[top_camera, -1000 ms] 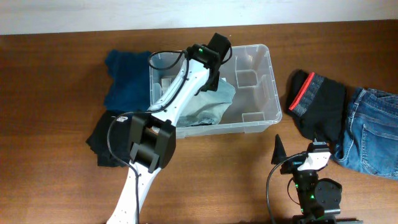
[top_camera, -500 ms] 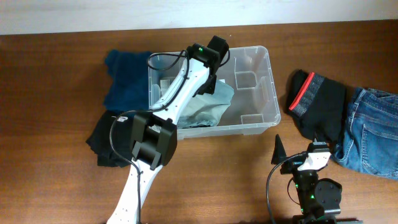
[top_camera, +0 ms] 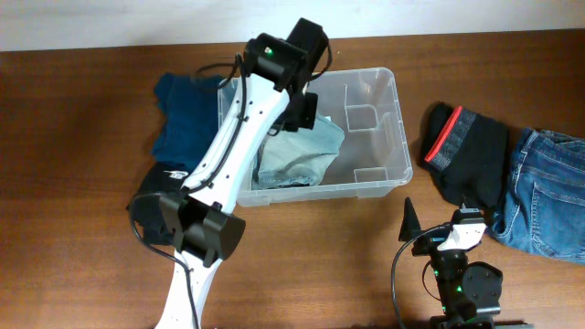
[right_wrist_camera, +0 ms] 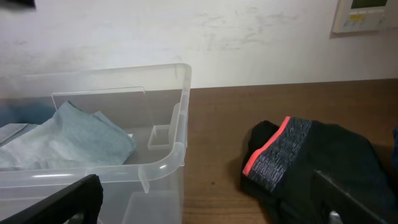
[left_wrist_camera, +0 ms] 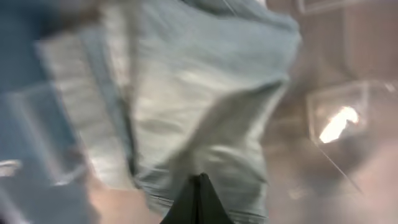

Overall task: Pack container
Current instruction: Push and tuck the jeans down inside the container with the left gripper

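Container (top_camera: 395,137) sits mid-table, and you have a pale grey-green garment (top_camera: 297,155) lying in its left half. Your left gripper (left_wrist_camera: 199,202) hangs over that garment, jaws closed together. Your right gripper (right_wrist_camera: 205,199) sits by the table's near edge, jaws wide open, facing 1 black, red-banded garment (right_wrist_camera: 311,162) beside the container.

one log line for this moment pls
stage: packing | left gripper: shut, over grey garment in container | right gripper: open, empty | outside: black garment, jeans
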`<state>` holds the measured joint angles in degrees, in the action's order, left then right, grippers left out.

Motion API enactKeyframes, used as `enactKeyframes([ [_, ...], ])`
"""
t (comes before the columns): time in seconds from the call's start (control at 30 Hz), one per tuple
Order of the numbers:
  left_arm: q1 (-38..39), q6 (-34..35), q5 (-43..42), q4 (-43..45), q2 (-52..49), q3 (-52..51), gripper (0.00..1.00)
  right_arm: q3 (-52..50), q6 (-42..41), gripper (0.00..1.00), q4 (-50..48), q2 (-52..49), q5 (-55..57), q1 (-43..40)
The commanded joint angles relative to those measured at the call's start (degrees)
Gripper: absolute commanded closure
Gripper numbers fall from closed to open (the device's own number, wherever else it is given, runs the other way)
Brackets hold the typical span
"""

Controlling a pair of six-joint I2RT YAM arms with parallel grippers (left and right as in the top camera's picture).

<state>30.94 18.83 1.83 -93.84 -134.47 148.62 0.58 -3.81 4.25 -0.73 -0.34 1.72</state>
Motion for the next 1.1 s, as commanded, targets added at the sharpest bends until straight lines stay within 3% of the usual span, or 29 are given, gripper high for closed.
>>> enactKeyframes([
  [0.0, 0.1, -1.8, -10.4, -0.5, -1.0, -7.3, 1.0, -0.3, 0.4, 0.02, 0.3, 0.4, -0.5, 0.2],
  [0.3, 0.1, -9.8, -21.9, -0.3, -1.0, -18.6, 1.0, -0.3, 0.4, 0.02, 0.3, 0.4, -0.5, 0.2],
  [0.63, 0.2, -10.0, -21.8, 1.4, -1.0, -25.4, 1.0, -0.3, 0.4, 0.02, 0.3, 0.4, -0.5, 0.2],
  [1.07, 0.0, -9.0, -19.5, 15.8, -1.0, -37.0, 1.0, -0.3, 0.4, 0.02, 0.3, 0.4, -0.5, 0.2],
])
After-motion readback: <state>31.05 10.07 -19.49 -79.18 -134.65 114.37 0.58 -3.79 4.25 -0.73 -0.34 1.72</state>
